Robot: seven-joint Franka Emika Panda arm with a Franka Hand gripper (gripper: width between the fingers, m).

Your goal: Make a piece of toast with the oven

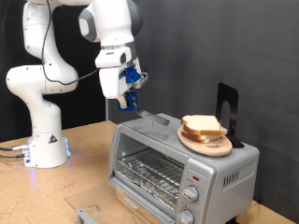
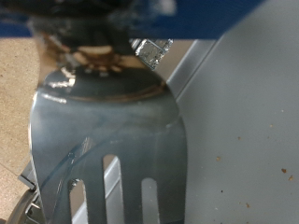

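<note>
Exterior view: the gripper (image 1: 132,93) of the white arm is seen raised above the oven (image 1: 177,166), over the end of its top toward the exterior view's left, and apart from it. A dark handle and metal blade, shown in the wrist view as a slotted metal spatula (image 2: 107,140), is seen below the fingers; the blade fills most of that view, with three slots visible at its lower part. The jaws appear clenched on the spatula's handle. Two stacked slices of bread (image 1: 199,125), pale and untoasted, are seen lying on a round wooden board (image 1: 207,143) that rests on the oven's top, toward the exterior view's right; a black upright stand (image 1: 227,110) is placed just behind the board. The oven's glass door is seen folded down open, with a wire rack visible inside and round knobs (image 1: 191,192) on the front. No legible writing can be made out on any item.
</note>
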